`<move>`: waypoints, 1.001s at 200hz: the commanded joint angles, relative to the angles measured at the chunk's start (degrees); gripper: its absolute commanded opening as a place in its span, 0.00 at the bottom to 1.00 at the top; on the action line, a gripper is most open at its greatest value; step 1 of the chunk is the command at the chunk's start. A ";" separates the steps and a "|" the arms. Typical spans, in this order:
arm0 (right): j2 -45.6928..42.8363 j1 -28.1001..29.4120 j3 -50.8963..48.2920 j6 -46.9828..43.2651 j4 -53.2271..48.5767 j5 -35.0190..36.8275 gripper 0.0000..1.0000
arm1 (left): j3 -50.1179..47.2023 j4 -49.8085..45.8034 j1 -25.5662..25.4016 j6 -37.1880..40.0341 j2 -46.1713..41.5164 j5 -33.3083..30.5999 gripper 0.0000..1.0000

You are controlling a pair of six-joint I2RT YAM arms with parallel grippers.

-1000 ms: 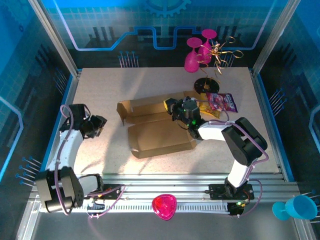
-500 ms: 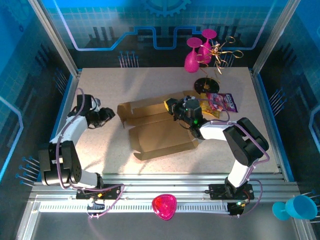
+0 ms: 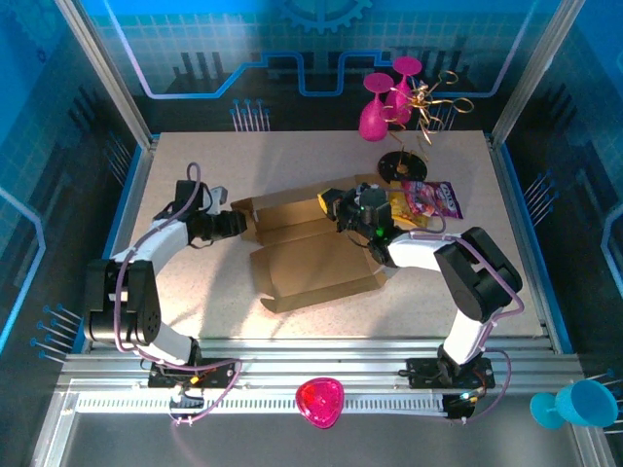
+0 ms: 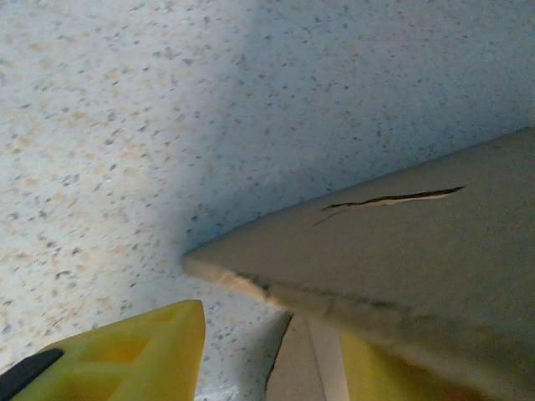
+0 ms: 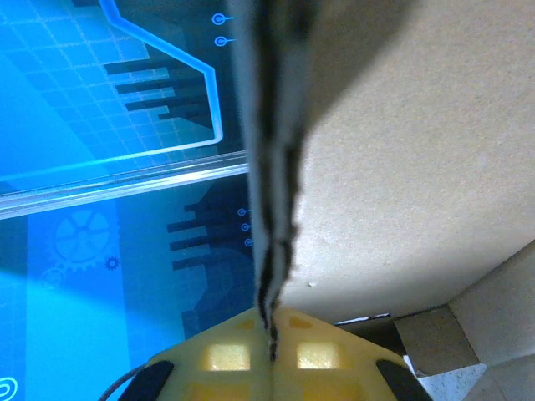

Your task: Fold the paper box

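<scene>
Cardboard looks thin, light, stiff-ish, tears easy | paper box (image 3: 311, 263) middle of counter (image 3: 195, 165), half open | right gripper (image 3: 337, 208) pinching its back wall edge | left gripper (image 3: 243, 226) spread around left flap corner, not clamped | grab edges near creases imo

The left wrist view cuts the plain brown cardboard mailer box (image 4: 418, 251) at its right edge — the lower rim is blurred.

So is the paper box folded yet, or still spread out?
Mostly spread: the paper box lies open on the table, with only its rear flap lifted, pinched by the right gripper.
</scene>
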 commanded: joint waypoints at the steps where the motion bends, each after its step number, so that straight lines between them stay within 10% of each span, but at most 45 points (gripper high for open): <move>1: 1.17 -0.94 1.19 -0.07 -1.64 -1.39 0.00 | 0.34 2.76 -1.32 2.78 -0.91 2.16 0.46; 61: 1.26 -3.00 4.55 -0.50 -5.09 -4.24 0.00 | -1.03 -0.15 -1.02 6.14 -4.70 -0.26 0.48; 116: 2.19 -3.65 5.15 -0.28 -5.04 -6.21 0.00 | -5.37 -1.00 10.46 -3.17 -13.78 -1.62 0.49; 200: 2.34 -3.01 5.07 -0.11 -4.07 -5.78 0.00 | 9.49 -4.74 10.31 -14.08 9.65 9.50 0.46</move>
